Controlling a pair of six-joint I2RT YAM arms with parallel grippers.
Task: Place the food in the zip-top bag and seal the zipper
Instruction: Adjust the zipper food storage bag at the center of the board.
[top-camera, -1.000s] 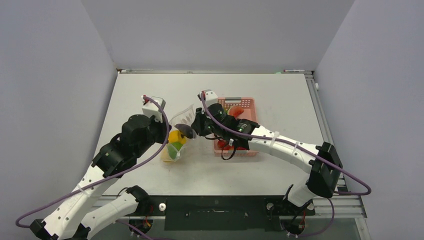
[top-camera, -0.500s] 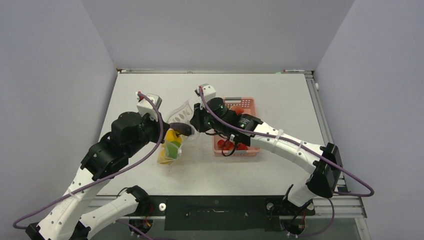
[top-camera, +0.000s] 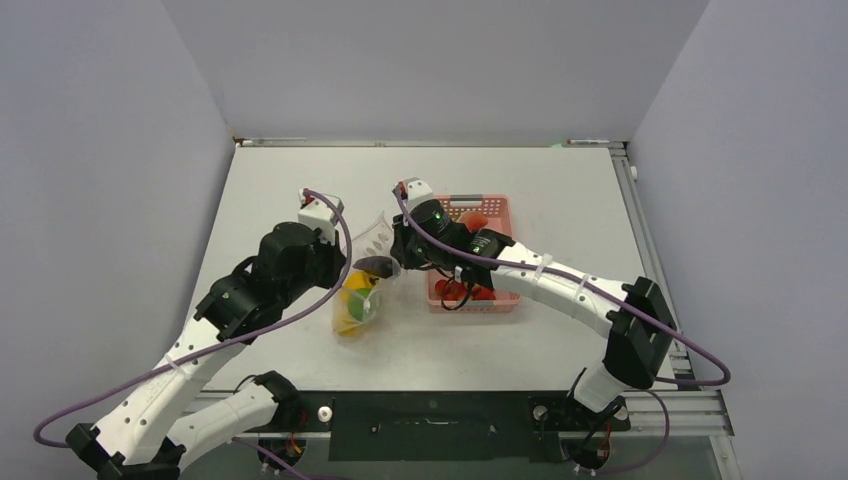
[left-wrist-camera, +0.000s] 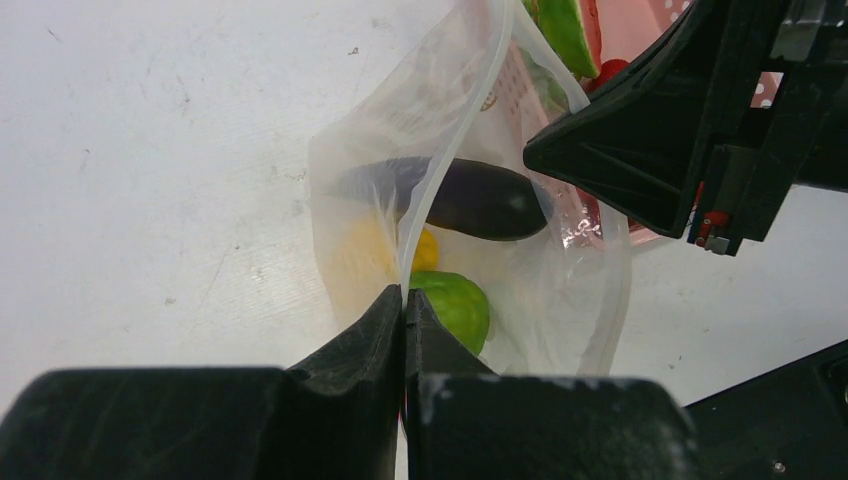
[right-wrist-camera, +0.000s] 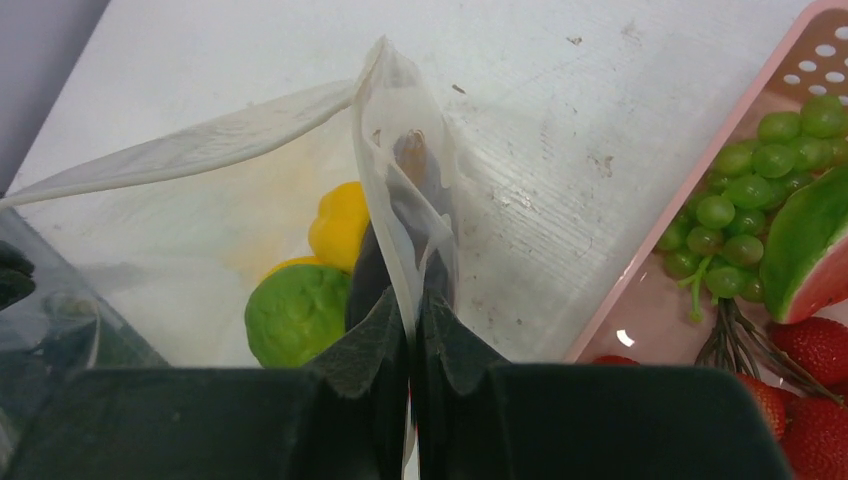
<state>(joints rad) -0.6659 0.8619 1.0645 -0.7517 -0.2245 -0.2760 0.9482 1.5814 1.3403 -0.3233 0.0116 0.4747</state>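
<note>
The clear zip-top bag (top-camera: 360, 290) hangs between my two grippers, just left of the basket. Inside it are a dark purple eggplant (left-wrist-camera: 480, 198), a yellow pepper (right-wrist-camera: 340, 225) and a green pepper. My left gripper (left-wrist-camera: 404, 300) is shut on the whitish zipper (left-wrist-camera: 478, 95) at the bag's mouth. My right gripper (right-wrist-camera: 410, 305) is shut on the opposite edge of the mouth (right-wrist-camera: 385, 170). In the top view the left gripper (top-camera: 345, 270) and right gripper (top-camera: 393, 262) sit close together, with the eggplant (top-camera: 375, 266) between them.
The pink basket (top-camera: 500, 205) stands right of the bag, under my right arm. The right wrist view shows its rim (right-wrist-camera: 640, 270), with green grapes (right-wrist-camera: 740, 190), a watermelon slice (right-wrist-camera: 815, 245) and strawberries (right-wrist-camera: 810, 350) inside. White table (top-camera: 300, 180) lies around the bag.
My left arm swung left and then back right. The bag has shifted slightly right and toward the near edge. Both grippers have stayed shut on the bag's mouth.
</note>
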